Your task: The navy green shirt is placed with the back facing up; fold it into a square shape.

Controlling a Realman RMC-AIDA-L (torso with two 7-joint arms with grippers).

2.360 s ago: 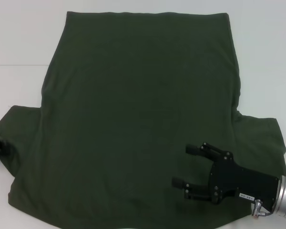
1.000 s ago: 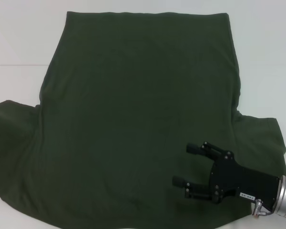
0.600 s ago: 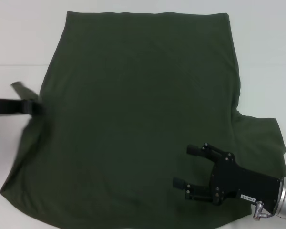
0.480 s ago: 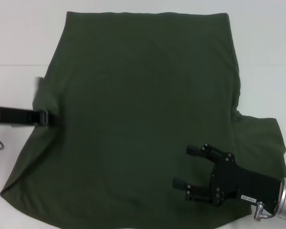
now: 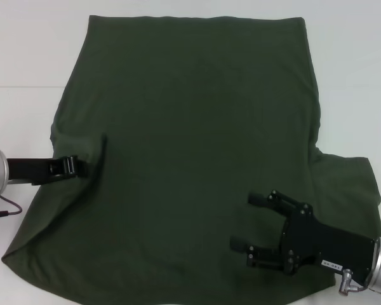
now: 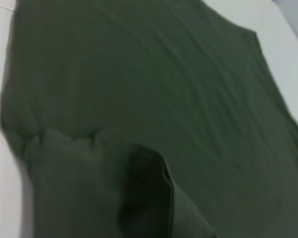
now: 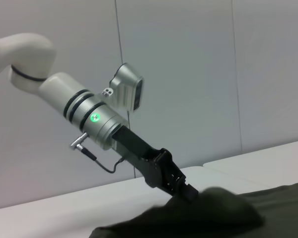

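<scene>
The navy green shirt (image 5: 190, 121) lies spread flat on the white table, plain side up. My left gripper (image 5: 80, 166) reaches in from the left edge and is shut on the shirt's left sleeve, which is pulled inward over the body and bunches into a raised fold (image 6: 149, 178). The right wrist view shows the left gripper (image 7: 186, 191) pinching the lifted cloth (image 7: 213, 210). My right gripper (image 5: 242, 220) hovers open over the shirt's lower right part with nothing between its fingers. The right sleeve (image 5: 349, 181) still lies flat, stretched outward.
White table surface (image 5: 25, 57) surrounds the shirt on the left, right and far sides. A thin cable (image 5: 3, 211) trails from the left wrist near the shirt's lower left corner. A pale wall (image 7: 188, 59) stands behind the table.
The left gripper took the left sleeve at the table's left edge, lifted it and carried it rightward onto the shirt's body. The right arm has barely moved.
</scene>
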